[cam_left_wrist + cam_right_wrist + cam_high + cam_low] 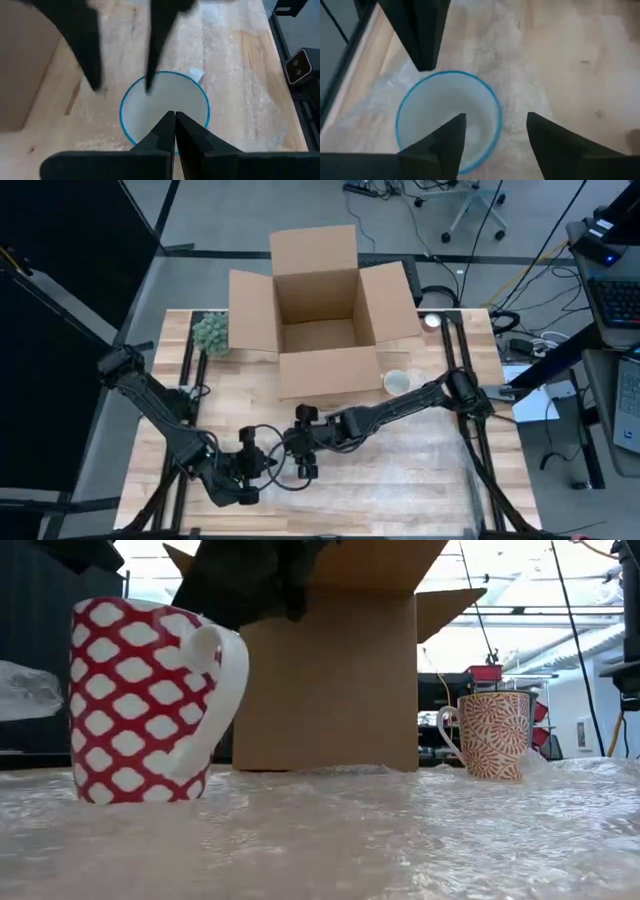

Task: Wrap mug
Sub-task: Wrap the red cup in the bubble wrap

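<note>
A red-and-white patterned mug [140,700] with a blue rim [165,73] stands upright on bubble wrap [350,840] at the near centre of the table, its handle [215,690] toward the table's right. My left gripper [174,131] is shut, its tips over the mug's rim on the side nearest that arm. My right gripper [495,135] is open and points down. One of its fingers [447,142] is over the mug's hollow and the other [555,145] is outside the wall. In the high view both grippers [262,452] [300,442] cover the mug. My left gripper's shut fingertips come from above at the mug's rim [136,142], and they hide that spot, so I cannot tell whether they touch it. My right gripper straddles the mug's wall [492,120], and no frame shows whether a finger touches it.
An open cardboard box [320,320] stands at the far centre. A second mug with a leaf pattern [490,735] [397,382] stands just right of it. A green ball-like thing [211,332] lies at the far left. Bubble wrap [420,470] covers the near right of the table.
</note>
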### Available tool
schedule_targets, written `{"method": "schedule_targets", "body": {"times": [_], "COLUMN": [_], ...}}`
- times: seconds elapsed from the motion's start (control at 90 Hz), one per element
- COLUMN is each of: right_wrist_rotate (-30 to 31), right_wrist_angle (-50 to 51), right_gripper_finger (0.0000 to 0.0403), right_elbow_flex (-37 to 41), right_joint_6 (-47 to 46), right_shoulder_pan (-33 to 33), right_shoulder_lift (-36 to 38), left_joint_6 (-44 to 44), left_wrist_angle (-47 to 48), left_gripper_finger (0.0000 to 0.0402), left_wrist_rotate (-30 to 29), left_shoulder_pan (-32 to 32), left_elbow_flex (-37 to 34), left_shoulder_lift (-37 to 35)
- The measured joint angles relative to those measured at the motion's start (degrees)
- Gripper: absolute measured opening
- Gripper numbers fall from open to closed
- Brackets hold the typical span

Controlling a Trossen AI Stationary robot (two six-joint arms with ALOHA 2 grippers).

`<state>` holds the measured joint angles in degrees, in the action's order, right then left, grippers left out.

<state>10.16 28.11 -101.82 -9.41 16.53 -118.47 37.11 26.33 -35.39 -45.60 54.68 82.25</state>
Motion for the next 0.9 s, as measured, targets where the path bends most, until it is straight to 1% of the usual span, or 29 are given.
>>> {"method": "schedule_targets", "body": {"times": [0.089,0.178,0.267,0.322,0.411,0.478,0.589,0.689,0.767,0.9], "right_wrist_rotate": [0.3,0.3,0.6,1.6,4.4,6.4,10.4,15.6,18.6,20.5], "right_wrist_angle": [5.9,12.3,17.6,20.6,24.0,24.3,24.4,23.0,21.8,17.3], "right_gripper_finger": [0.0199,0.0199,0.0199,0.0199,0.0199,0.0199,0.0199,0.0199,0.0199,0.0199], "right_elbow_flex": [-0.1,-0.1,-0.1,0.0,1.1,3.3,7.4,11.3,14.0,17.6], "right_joint_6": [-0.3,-3.0,-6.4,-8.5,-11.5,-13.5,-18.4,-23.5,-27.0,-30.5], "right_shoulder_pan": [0.7,1.8,3.5,5.1,8.0,10.3,13.8,16.3,17.9,19.5], "right_shoulder_lift": [4.5,8.4,11.1,11.8,11.8,11.7,11.6,11.6,11.6,11.6], "left_joint_6": [0.6,3.6,7.4,10.4,15.2,19.6,30.9,42.2,51.5,65.0], "left_wrist_angle": [-0.1,-0.1,0.2,0.0,-0.2,-0.8,-0.4,1.2,4.6,13.1], "left_gripper_finger": [0.0,0.0,0.0007,0.0019,0.0048,0.0072,0.0098,0.0106,0.0106,0.0106], "left_wrist_rotate": [5.1,9.6,15.4,18.3,23.5,27.8,29.1,28.0,27.6,24.7], "left_shoulder_pan": [0.0,0.0,-0.3,-0.5,-1.6,-2.9,-6.1,-10.4,-13.8,-18.7], "left_elbow_flex": [0.0,0.0,0.0,0.0,0.0,0.0,0.0,0.0,0.0,0.0], "left_shoulder_lift": [-0.5,-0.6,-0.6,-0.4,0.3,0.7,0.8,0.8,0.8,2.1]}}
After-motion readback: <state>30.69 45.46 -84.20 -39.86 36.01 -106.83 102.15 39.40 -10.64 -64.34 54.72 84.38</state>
